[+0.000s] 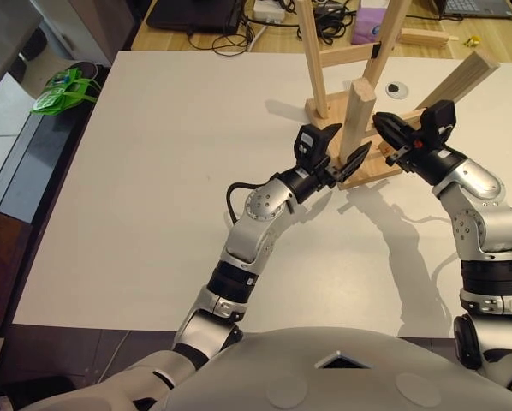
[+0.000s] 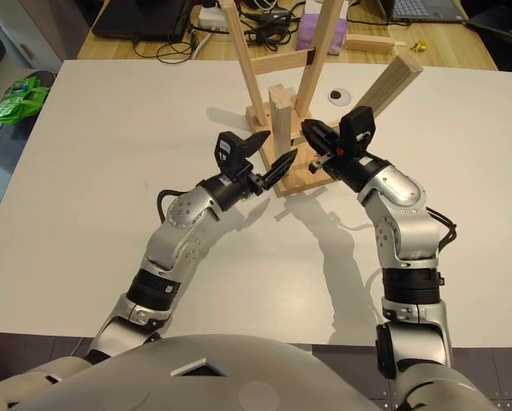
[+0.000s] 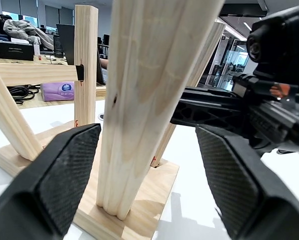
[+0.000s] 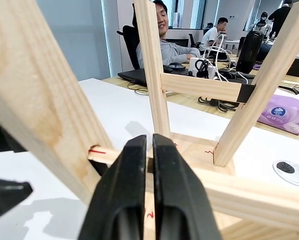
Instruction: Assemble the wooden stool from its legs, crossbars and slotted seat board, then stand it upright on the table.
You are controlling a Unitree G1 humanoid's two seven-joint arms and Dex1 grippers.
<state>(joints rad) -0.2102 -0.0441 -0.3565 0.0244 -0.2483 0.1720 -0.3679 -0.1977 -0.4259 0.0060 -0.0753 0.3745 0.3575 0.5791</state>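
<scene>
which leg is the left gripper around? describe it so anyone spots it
On the white table, the seat board lies flat, legs pointing up. The leg is the near upright one between the left gripper's open fingers; its right-hand neighbour leans outward.

The pale wooden stool [image 1: 367,103] sits upside down toward the far right of the white desk [image 1: 153,171], its seat board [image 3: 144,205] flat on the surface. Square legs [image 1: 314,60] rise from it, splayed outward. A crossbar [image 1: 346,54] joins the two far ones. The near leg [image 1: 357,116] stands almost upright, and the right leg [image 1: 461,79] leans well outward. Red marks [image 4: 95,150] show at the joints.
</scene>
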